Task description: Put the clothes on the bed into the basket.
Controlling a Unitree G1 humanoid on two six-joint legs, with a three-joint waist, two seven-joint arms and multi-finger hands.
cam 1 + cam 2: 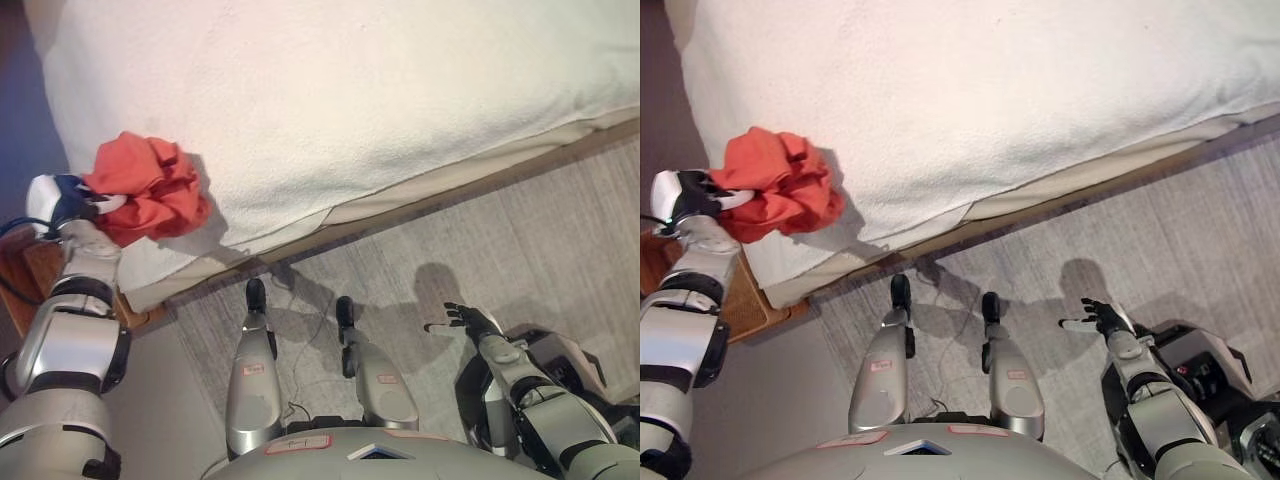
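- Currently left hand (68, 203) sits at the bed's left corner, fingers curled into the red-orange garment (148, 188), clamped on it.
- Garment is a crumpled bunch, no clear long axis; bulk extends from the hand toward the right, over the corner of the white bed (380, 90).
- All of it is over the bed's top, near a brown woven piece (745, 300), possibly the basket, mostly hidden.
- Right hand (468, 320) hangs low right above the grey carpet (560, 230), fingers spread and relaxed, holding nothing, well apart from the garment.
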